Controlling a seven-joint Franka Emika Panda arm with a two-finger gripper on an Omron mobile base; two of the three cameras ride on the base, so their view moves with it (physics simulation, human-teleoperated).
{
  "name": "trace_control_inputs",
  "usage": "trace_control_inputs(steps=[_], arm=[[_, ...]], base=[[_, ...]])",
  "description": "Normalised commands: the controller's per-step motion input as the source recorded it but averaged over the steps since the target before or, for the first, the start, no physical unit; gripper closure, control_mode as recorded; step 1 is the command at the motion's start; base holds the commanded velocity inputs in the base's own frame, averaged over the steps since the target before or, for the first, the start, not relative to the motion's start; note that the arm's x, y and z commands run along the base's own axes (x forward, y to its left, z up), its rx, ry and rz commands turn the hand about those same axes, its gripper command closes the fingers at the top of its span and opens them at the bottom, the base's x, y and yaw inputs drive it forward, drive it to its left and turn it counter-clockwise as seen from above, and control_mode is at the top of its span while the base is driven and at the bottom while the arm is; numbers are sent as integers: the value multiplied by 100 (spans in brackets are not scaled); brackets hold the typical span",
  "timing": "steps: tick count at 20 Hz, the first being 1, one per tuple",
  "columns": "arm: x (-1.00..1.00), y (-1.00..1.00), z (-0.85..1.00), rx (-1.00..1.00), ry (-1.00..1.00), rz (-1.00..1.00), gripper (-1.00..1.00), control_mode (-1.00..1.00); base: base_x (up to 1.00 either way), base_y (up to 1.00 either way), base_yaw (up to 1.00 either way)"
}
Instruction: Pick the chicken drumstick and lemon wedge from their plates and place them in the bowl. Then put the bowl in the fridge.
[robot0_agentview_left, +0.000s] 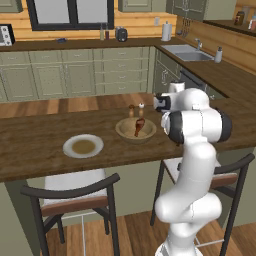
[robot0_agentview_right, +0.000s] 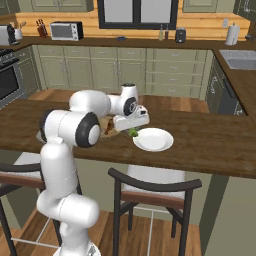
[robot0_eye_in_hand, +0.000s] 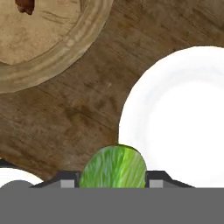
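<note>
Lemon wedge (robot0_eye_in_hand: 113, 166), bright green and small, sits clamped between the dark fingers (robot0_eye_in_hand: 65, 180), at the near-left edge of the white round plate (robot0_eye_in_hand: 183, 118). Lift straight, then carry left over the tan wooden bowl (robot0_eye_in_hand: 65, 43), avoiding its rim.

Two cameras sit behind the arm, one to its left and one to its right. Both look forward and down at the same brown worktop (robot0_agentview_left: 30, 145) and far cabinets. The hand camera looks straight down from very near at the bowl (robot0_eye_in_hand: 65, 48) and a white plate (robot0_eye_in_hand: 183, 118).
</note>
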Motion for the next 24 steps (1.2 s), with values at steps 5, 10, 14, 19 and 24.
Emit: trace_control_inputs(steps=[5, 10, 14, 19, 24], arm=[[34, 100, 36, 0, 0, 8, 100, -100], [98, 100, 6, 8, 7, 7, 100, -100], [100, 96, 0, 9, 4, 7, 100, -100], [85, 60, -6, 12, 2, 5, 100, -100], [21, 21, -35, 9, 7, 1, 100, -100]], base=[[0, 0, 0], [0, 0, 0], [0, 0, 0], [0, 0, 0], [0, 0, 0]])
